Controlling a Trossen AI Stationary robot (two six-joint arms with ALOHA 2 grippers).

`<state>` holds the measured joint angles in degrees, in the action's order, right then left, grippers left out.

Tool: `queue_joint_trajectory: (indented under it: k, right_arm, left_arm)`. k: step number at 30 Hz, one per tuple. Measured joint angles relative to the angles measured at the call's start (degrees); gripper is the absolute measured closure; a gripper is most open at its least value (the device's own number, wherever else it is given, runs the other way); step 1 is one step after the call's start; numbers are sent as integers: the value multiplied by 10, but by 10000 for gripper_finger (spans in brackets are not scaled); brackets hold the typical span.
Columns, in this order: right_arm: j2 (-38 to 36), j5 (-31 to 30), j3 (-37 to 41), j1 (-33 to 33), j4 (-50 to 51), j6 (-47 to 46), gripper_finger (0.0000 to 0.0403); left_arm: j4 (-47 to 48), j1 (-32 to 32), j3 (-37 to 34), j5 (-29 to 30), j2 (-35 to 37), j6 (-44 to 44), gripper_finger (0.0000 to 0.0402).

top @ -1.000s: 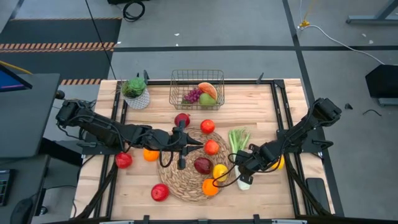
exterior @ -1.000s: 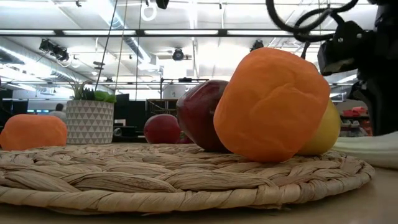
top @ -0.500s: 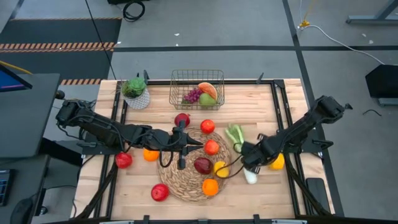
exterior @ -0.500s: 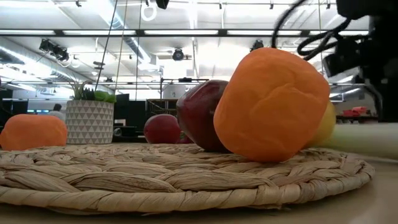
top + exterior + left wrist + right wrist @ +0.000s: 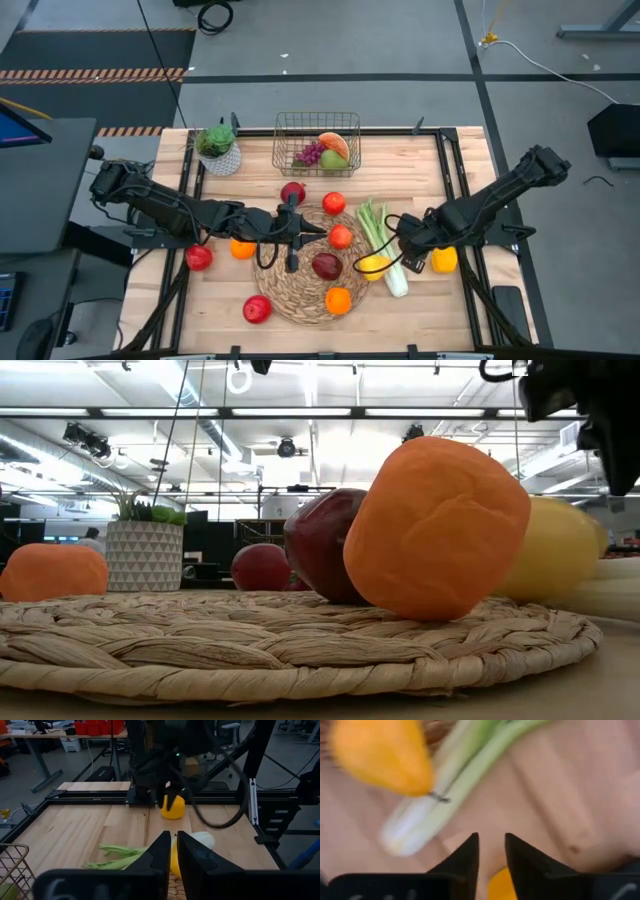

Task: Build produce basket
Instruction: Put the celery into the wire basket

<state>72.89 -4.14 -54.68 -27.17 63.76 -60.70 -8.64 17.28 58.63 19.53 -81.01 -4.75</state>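
The wire basket (image 5: 317, 141) stands at the table's far edge and holds grapes, a green pear and a watermelon slice. The leek (image 5: 381, 246) lies flat on the table right of the straw mat (image 5: 300, 290), and a lemon (image 5: 373, 265) rests against its left side. My right gripper (image 5: 410, 246) hangs just right of the leek, narrowly open and empty; the right wrist view shows the leek (image 5: 450, 795) and lemon (image 5: 382, 755) ahead of its fingers. A yellow-orange fruit (image 5: 444, 260) lies under that arm. My left gripper (image 5: 318, 232) waits shut above the mat.
On the mat lie an orange (image 5: 338, 300), a dark red apple (image 5: 326, 266) and a red fruit (image 5: 341, 237). More red fruit (image 5: 257, 309) and an orange (image 5: 242, 248) lie around it. A white pot with a plant (image 5: 217, 148) stands at the far left.
My right gripper has gone up and toward the table's right and far edges. The leek's white end was raised and swung toward the right; it now lies on the table apart from the gripper. The lemon has moved off the mat's right edge, beside the leek.
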Motion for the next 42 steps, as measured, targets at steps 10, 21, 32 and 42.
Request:
queue_joint_trajectory:
  k: [10, 21, 32, 42]
  right_arm:
    - [33, 54, 0, -42, -117, -75, 159]
    - [154, 54, -1, -48, -162, -120, 64]
    - [233, 57, -1, -29, -243, -157, 52]
    - [285, 63, -5, -6, -241, -153, 57]
  left_arm:
    - [0, 0, 0, 0, 0, -2, 363]
    - [10, 44, 0, 0, 0, -9, 364]
    - [22, 87, 0, 0, 0, -11, 363]
    - [31, 114, 0, 0, 0, -11, 363]
